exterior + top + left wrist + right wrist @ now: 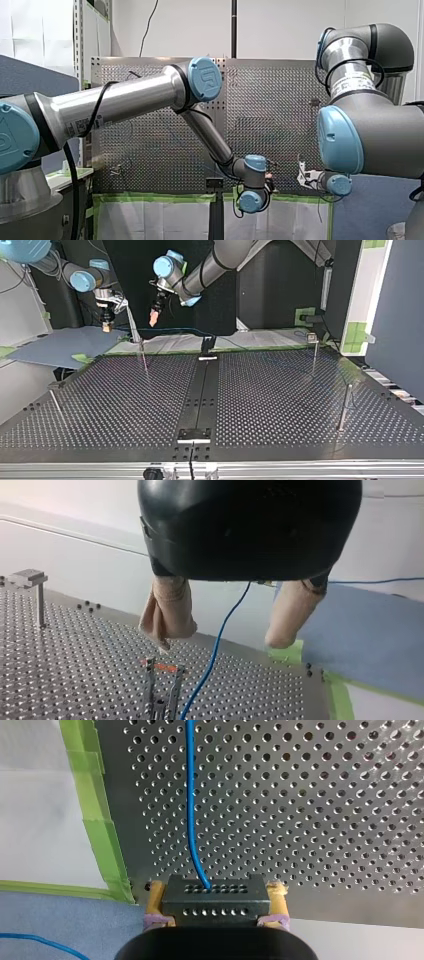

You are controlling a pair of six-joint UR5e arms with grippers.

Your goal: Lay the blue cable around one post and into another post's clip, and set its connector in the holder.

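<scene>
In the front view, the wrist joints of both arms cover most of their grippers, and the cable cannot be made out there. A printed label on the left arm's tube (75, 127) is too small to read, and the logo on its blue joint cap (205, 79) is not clearly legible.

The right gripper (216, 894) is closed on the black connector (215, 900), with its yellow pads pressed against the block's two short ends. The connector's long axis runs across the gripper, and two rows of small holes show on it. The blue cable (191, 810) leaves the connector's far face and runs almost straight away from the gripper over the perforated worktop (325, 795) until the frame cuts it off. Green tape (97, 820) edges the worktop beside a blue mat (50, 915).

The left gripper (223, 640) is open, with its beige-padded fingers well apart. The cable comes out from behind the gripper's black body and slants down between the fingers, passing just beside a forked post (162, 690) and on out of the frame. A flat-topped post (36, 595) stands well apart from it.
</scene>
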